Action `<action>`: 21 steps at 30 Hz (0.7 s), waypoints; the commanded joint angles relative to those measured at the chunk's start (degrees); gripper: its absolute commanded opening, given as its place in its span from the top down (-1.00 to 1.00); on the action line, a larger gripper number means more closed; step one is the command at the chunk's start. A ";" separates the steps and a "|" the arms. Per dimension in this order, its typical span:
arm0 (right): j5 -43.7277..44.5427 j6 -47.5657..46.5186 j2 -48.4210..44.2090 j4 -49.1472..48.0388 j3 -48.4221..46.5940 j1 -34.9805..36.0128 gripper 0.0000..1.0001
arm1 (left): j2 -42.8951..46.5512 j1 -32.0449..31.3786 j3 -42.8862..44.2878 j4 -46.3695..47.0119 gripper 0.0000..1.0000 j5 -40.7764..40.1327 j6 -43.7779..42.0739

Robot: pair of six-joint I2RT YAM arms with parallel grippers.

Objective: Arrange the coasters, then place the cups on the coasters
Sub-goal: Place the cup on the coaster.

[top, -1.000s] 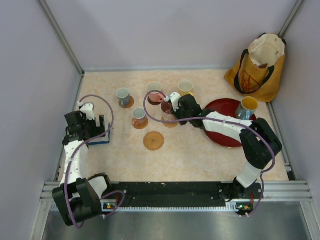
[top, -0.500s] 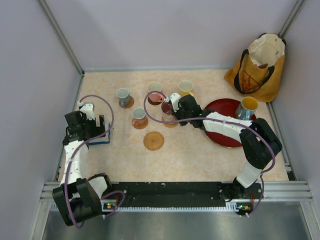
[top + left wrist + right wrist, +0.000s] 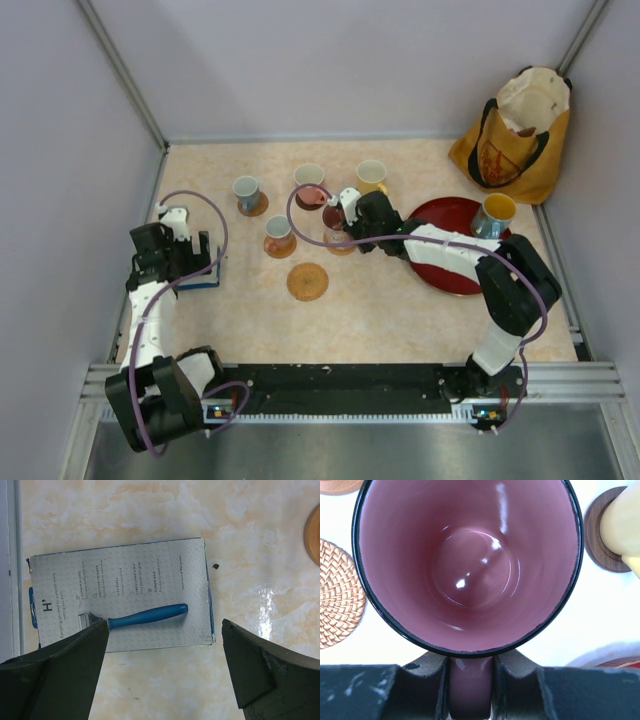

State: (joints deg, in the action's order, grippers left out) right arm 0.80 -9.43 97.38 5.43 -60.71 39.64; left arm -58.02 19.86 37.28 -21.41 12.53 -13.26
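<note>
My right gripper (image 3: 345,210) is shut on the handle of a pink cup (image 3: 470,565), fingers (image 3: 427,680) pinching it from both sides. In the top view that cup (image 3: 333,215) hangs just over a tan coaster (image 3: 341,242). A woven coaster (image 3: 337,595) lies to its left, and a pale yellow cup (image 3: 626,520) stands on a dark coaster (image 3: 597,535) to the right. Other cups on coasters: blue-grey (image 3: 246,188), grey (image 3: 309,178), pink (image 3: 279,233). A bare tan coaster (image 3: 307,281) lies nearer. A blue cup with yellow inside (image 3: 493,214) stands on the tray. My left gripper (image 3: 165,650) is open.
A razor box (image 3: 125,580) lies under the left gripper by the left wall. A red round tray (image 3: 440,270) sits at the right, partly under the right arm. A yellow-orange bag (image 3: 515,135) fills the back right corner.
The right arm's elbow has shifted slightly left, with the pink cup still in its grip. The left arm has not moved.
</note>
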 commanded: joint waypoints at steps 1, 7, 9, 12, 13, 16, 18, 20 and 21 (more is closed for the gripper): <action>-0.62 -0.32 -0.88 -7.72 -1.61 0.53 1.00 | 0.80 0.53 -0.10 2.25 -0.97 -0.05 0.16; -0.62 -0.24 -0.79 -7.54 -1.61 0.53 1.00 | 0.80 0.53 -0.10 2.25 -0.97 -0.05 0.07; -0.62 -0.24 -0.70 -7.45 -1.78 0.53 1.00 | 0.80 0.53 -0.10 2.25 -0.98 -0.05 0.07; -0.62 -0.32 -0.44 -7.19 -1.96 0.53 1.00 | 0.71 0.53 -0.10 2.25 -0.98 -0.05 0.07; -0.62 -0.32 -0.44 -7.10 -1.96 0.53 1.00 | 0.71 0.53 -0.10 2.25 -0.98 -0.05 -0.01; -0.62 -0.41 -0.44 -6.84 -1.96 0.53 0.99 | 0.80 0.53 -0.19 2.25 -0.98 -0.05 0.07; -0.62 -0.50 -0.27 -6.58 -2.05 0.53 0.97 | 0.80 0.53 -0.19 2.25 -0.98 0.03 -0.01; -0.53 -0.59 -0.44 -6.49 -2.05 0.53 0.95 | 0.80 0.53 -0.10 2.25 -0.98 -0.05 -0.02; -0.53 -0.59 -0.27 -6.57 -2.05 0.53 0.94 | 0.80 0.53 -0.19 2.25 -0.98 0.03 -0.02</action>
State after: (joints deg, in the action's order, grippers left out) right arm 0.78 -9.43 97.69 5.19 -60.71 39.64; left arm -58.02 19.92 37.26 -21.41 12.53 -13.26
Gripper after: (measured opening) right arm 0.224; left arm 0.987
